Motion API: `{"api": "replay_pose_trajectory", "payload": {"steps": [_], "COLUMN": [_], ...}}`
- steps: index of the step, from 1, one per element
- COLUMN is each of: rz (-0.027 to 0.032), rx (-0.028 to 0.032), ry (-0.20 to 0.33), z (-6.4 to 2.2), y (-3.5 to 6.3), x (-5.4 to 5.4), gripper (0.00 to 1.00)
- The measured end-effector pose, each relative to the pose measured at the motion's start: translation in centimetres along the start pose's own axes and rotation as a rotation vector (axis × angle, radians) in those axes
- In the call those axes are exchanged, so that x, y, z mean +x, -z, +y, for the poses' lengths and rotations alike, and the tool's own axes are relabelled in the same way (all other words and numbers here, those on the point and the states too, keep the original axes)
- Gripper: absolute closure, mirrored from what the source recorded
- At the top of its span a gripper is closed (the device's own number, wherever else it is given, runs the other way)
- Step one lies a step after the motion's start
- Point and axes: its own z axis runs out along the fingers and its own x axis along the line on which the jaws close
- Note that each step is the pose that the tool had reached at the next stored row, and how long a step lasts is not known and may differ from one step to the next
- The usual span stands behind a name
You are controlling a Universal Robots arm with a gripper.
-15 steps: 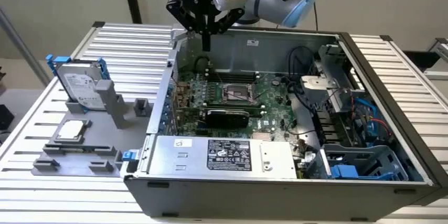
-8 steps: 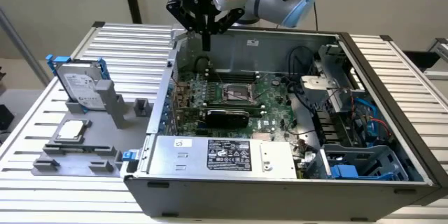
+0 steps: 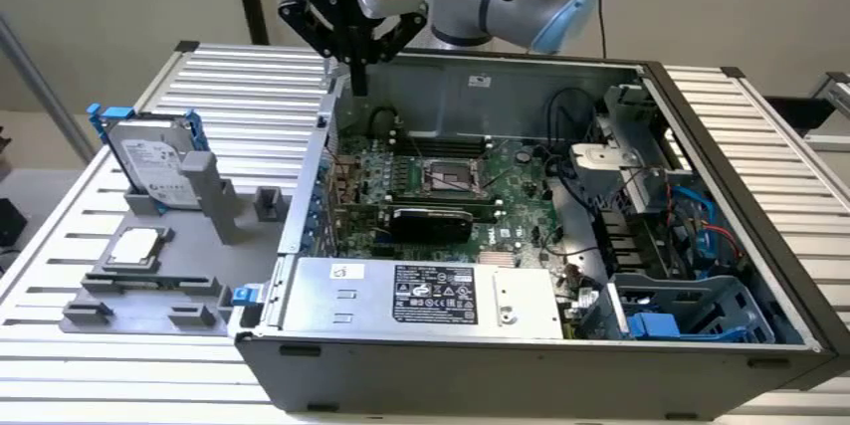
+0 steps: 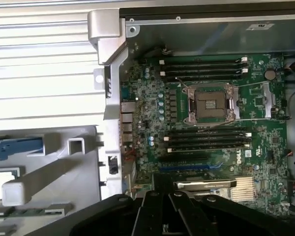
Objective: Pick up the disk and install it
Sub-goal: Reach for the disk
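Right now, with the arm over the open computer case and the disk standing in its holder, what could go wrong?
The claw hangs close above the case wall; a low sweep toward the disk could clip that edge. The disk stands upright in the grey fixture beside a post; an off-centre grasp may jam it. Loose cables inside the case could snag it.
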Motion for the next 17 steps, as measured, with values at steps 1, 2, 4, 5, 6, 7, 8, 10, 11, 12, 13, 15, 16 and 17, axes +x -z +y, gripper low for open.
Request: {"api": "replay_pose_trajectory", "payload": {"steps": [1, 2, 4, 5, 6, 7, 8, 10, 11, 12, 13, 15, 16, 17], "rz": [0.0, 0.0, 0.0, 0.0001, 0.0, 0.0, 0.0, -0.0001, -0.0001, -0.0002, -0.0002, -0.0002, -0.0004, -0.0004], "rx": [0.0, 0.0001, 0.0001, 0.0002, 0.0002, 0.0004, 0.0007, 0.0013, 0.0018, 0.0023, 0.0028, 0.0045, 0.0055, 0.0064], "ry": [0.0, 0.0, 0.0, 0.0, 0.0, 0.0, 0.0, 0.0, 0.0, 0.0, 0.0, 0.0, 0.0, 0.0], "z": [-0.03, -0.05, -0.09, -0.11, -0.13, -0.13, -0.13, -0.12, -0.09, -0.05, 0.0, 0.14, 0.23, 0.33], "y": [0.01, 0.02, 0.04, 0.05, 0.06, 0.07, 0.08, 0.09, 0.1, 0.1, 0.1, 0.08, 0.06, 0.03], "x": [0.5, 0.9, 1.8, 2.3, 2.7, 3.2, 3.6, 4.6, 5.0, 5.5, 6.0, 6.9, 7.3, 7.8], "gripper": [1.0, 1.0, 1.0, 1.0, 1.0, 1.0, 1.0, 1.0, 1.0, 1.0, 1.0, 1.0, 1.0, 1.0]}}
